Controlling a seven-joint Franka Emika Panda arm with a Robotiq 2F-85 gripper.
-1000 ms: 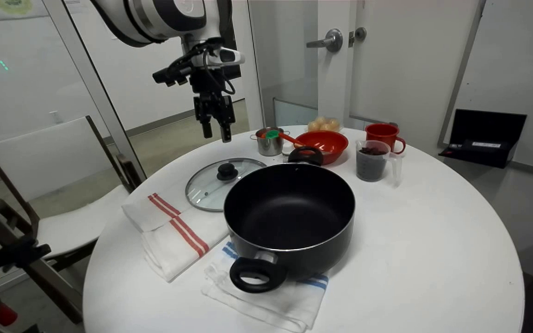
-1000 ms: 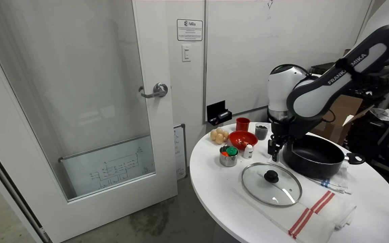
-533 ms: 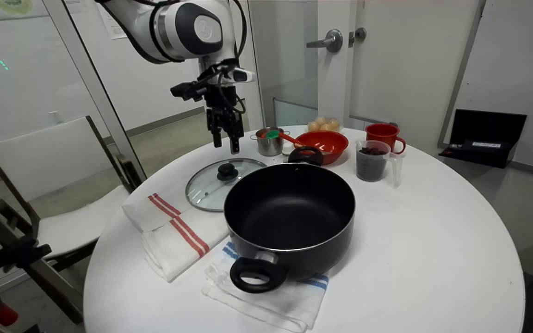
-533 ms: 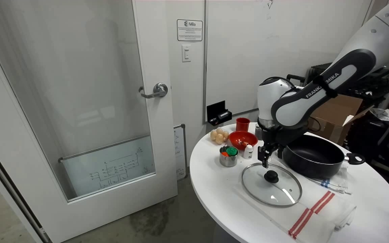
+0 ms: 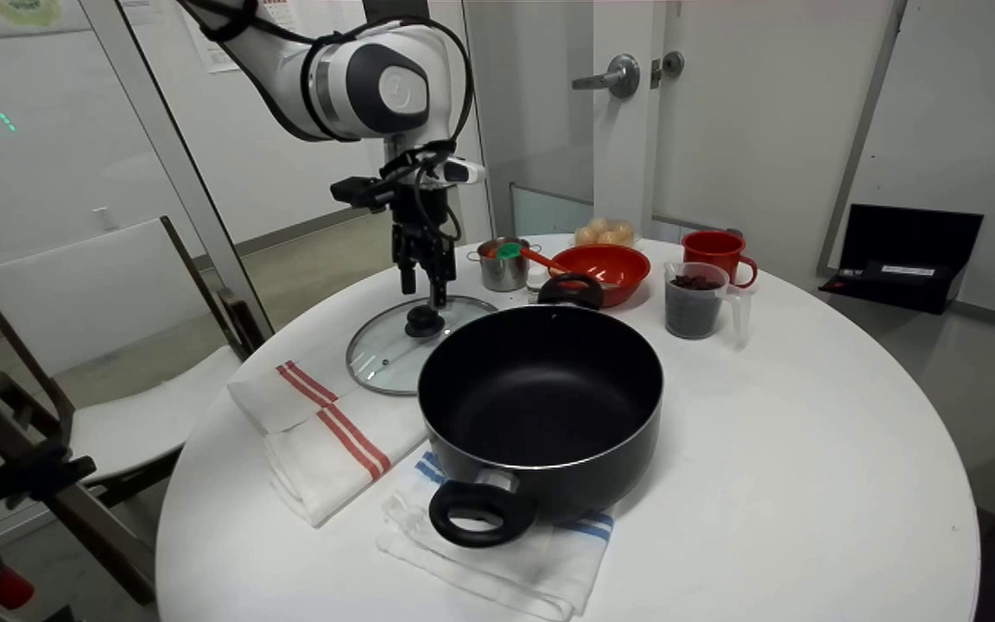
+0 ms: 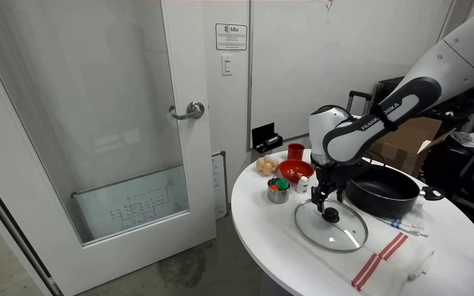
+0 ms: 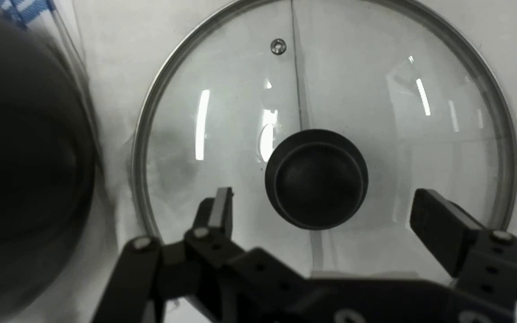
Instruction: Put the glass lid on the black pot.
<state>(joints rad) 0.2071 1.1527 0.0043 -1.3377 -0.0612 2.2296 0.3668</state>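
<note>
The glass lid [image 5: 385,350] lies flat on the table, partly over a towel, beside the black pot [image 5: 588,484]. The lid also shows in an exterior view [image 6: 315,230] and in the wrist view [image 7: 222,80]. Its dark knob [image 7: 317,179] points up. The pot is uncovered with nothing inside, on a blue-striped towel; its side shows in the wrist view [image 7: 29,157] and it shows in an exterior view [image 6: 379,201]. My gripper [image 5: 423,296] is open and empty, pointing down just above the lid. In the wrist view the fingers [image 7: 322,193] stand apart either side of the knob, slightly short of it.
A red-striped towel [image 5: 333,432] lies by the lid. A red bowl [image 5: 610,268], a metal cup [image 5: 504,269], a white bottle [image 6: 302,185], a red mug [image 5: 713,250] and a measuring cup [image 5: 692,307] stand at the table's far side. The pot's loop handles [image 5: 480,514] stick out.
My gripper has come down and across toward the lid's knob, from well above the table to just over the lid. It stays open. The lid and pot have not moved.
</note>
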